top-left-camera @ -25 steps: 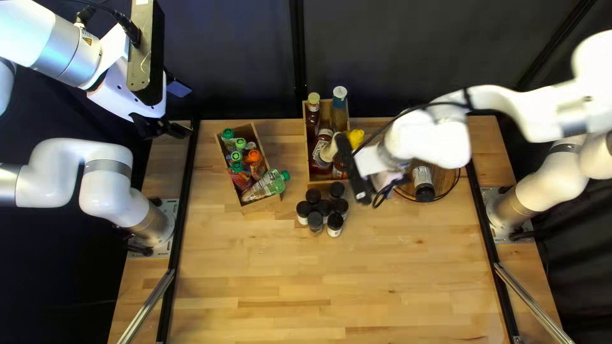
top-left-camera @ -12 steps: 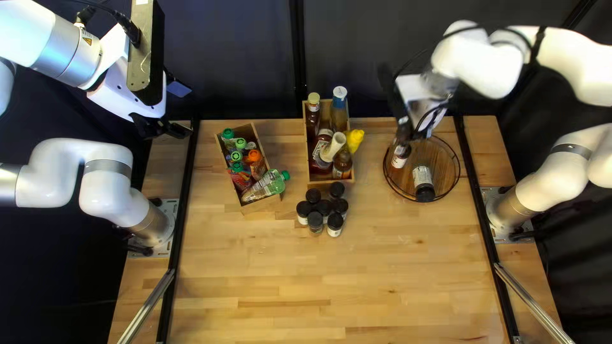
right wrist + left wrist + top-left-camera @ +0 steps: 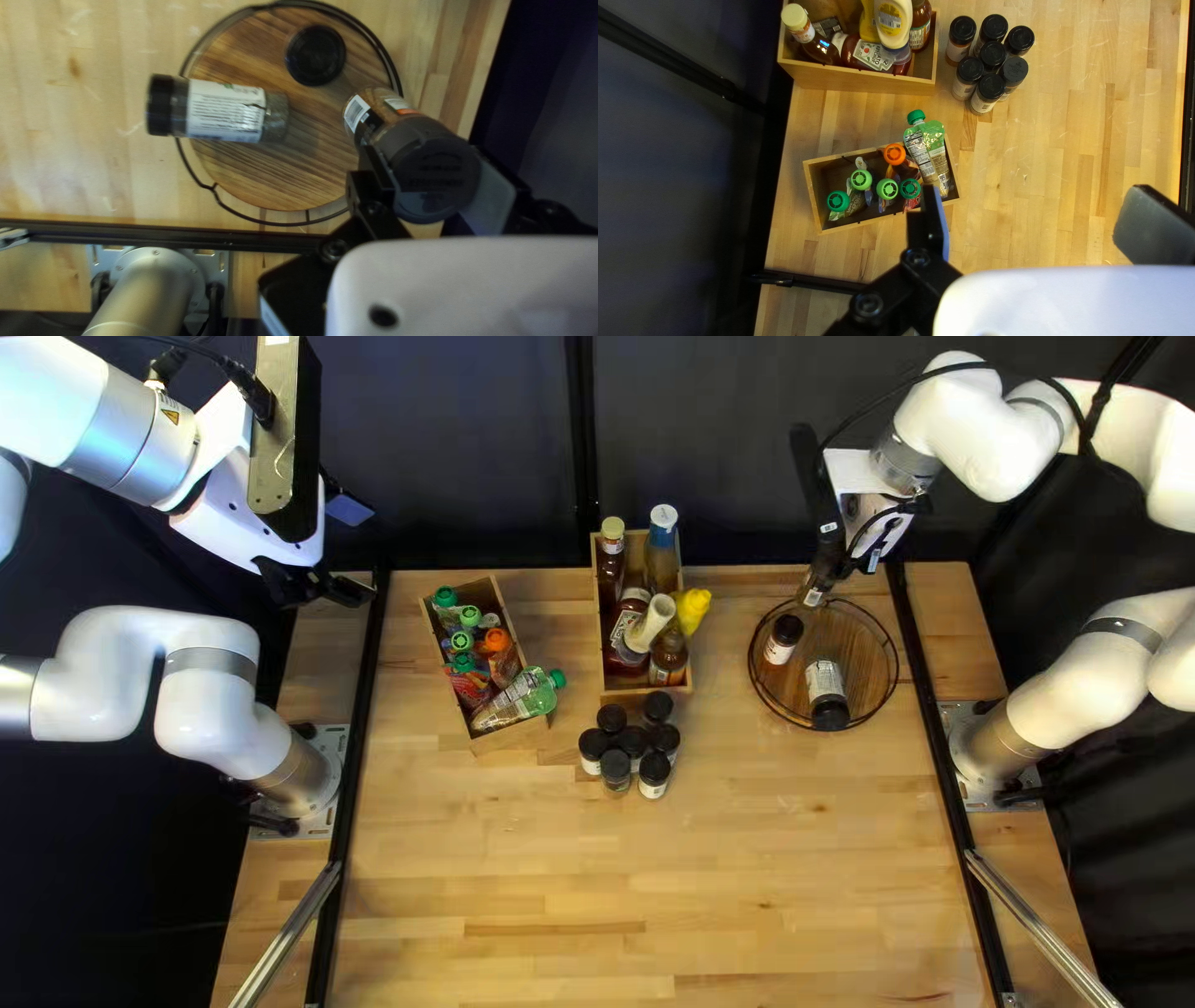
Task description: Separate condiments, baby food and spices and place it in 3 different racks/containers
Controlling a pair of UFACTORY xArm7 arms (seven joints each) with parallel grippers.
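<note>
"Since that spice jar is in the right gripper, where exactly is it?"

"By the rim of the round tray that faces the table's far edge. Both fingers press on the jar, one from each side. I can't tell whether it touches the wood."

"So how many spices are home?"

"Two, as I count. An upright jar stands on the tray, and a tipped jar lies on its side, its lid reaching over the rim."

"Then spices are the unfinished part?"

"I'd say so. Seven more black-lidded jars stand bunched on the table, just off the near edge of the condiment box. With the clamped one, that makes eight to settle."

"And the sauces?"

"They look done. Their box sits at the middle of the table's far edge, with a yellow bottle leaning out over its right edge."

"Baby food too?"

"I think so. The pouches fill the other box, nearer the table's far left corner, though a green pouch sticks out past one corner of it."

"What about the left gripper?"

"Fingers wide apart, nothing between them."
</note>
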